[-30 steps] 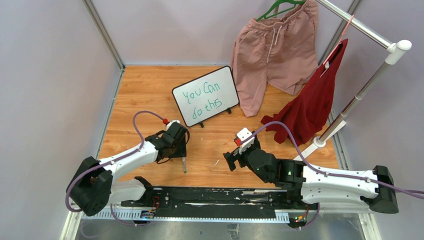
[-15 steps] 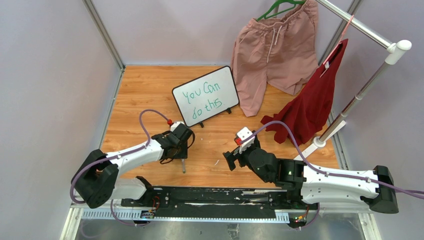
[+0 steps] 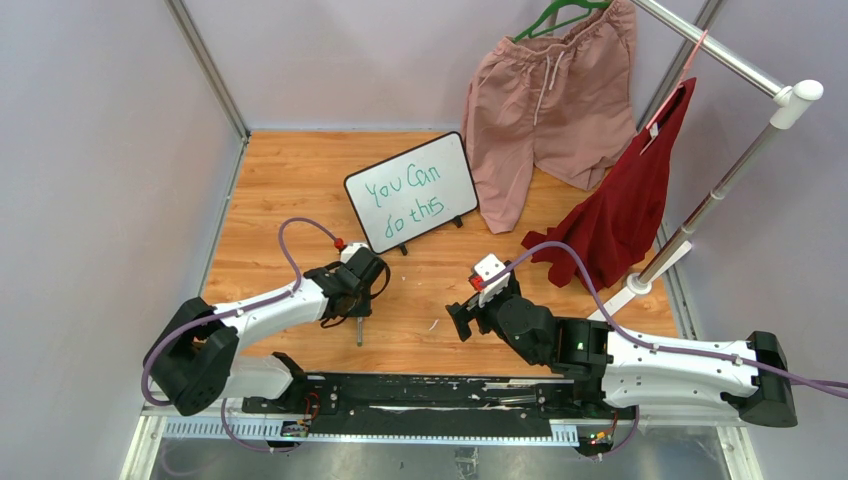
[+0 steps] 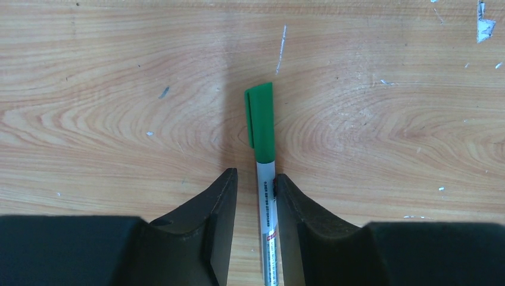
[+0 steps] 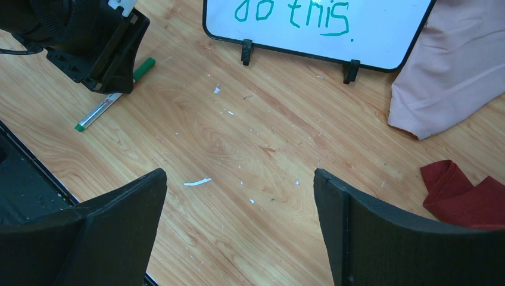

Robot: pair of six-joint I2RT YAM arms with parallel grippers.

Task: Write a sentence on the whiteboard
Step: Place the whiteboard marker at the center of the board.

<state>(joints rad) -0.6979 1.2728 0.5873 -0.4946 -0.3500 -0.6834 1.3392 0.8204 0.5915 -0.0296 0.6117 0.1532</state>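
Note:
The whiteboard (image 3: pixel 455 165) stands propped on its little black feet at the back of the table, and the sentence (image 3: pixel 404 194) "You Can do this" runs over it in green in two lines. Its lower edge (image 5: pixel 381 42) with "do this" (image 5: pixel 292 12) shows in the right wrist view. A green-capped marker (image 4: pixel 260 119) lies flat on the wood. My left gripper (image 4: pixel 255 174) straddles its barrel, jaws narrow. The right finger (image 4: pixel 298 208) touches the barrel and a small gap remains at the left finger. My right gripper (image 5: pixel 240 173) hovers wide open over bare wood, holding nothing.
Pink shorts (image 3: pixel 545 95) and a red garment (image 3: pixel 620 200) hang from a metal rack (image 3: pixel 720 190) at the back right; its base (image 3: pixel 636 284) sits near my right arm. Grey walls close in the table. A black rail (image 3: pixel 430 390) runs along the near edge.
My left gripper stayed over the marker, and its jaws narrowed around the barrel. The marker shifted slightly left. The right arm has stayed still.

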